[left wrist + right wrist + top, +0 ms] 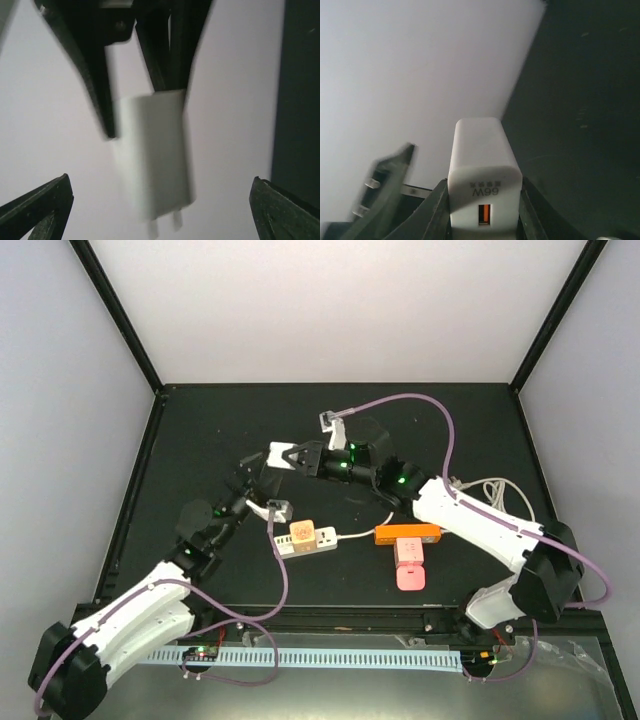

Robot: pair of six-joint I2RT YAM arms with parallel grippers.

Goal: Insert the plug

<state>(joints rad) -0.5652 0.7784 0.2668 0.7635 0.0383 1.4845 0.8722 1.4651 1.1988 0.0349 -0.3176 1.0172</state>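
Observation:
The plug point(283, 456) is a white charger block held in the air over the middle of the table. My right gripper point(300, 457) is shut on it. In the right wrist view the plug point(482, 160) fills the gap between the two dark fingers point(432, 212), its port end facing the camera. My left gripper point(250, 476) is just left of the plug and open. In the left wrist view the plug point(155, 160) hangs prongs down between the wide-apart fingertips point(35, 205), touching neither. The white power strip point(310, 543) lies on the table below.
A peach cube point(302, 532) sits on the power strip, whose white cord runs right. An orange strip point(408, 534) and a pink block point(410, 572) lie to the right. Black frame posts stand at the table's back corners.

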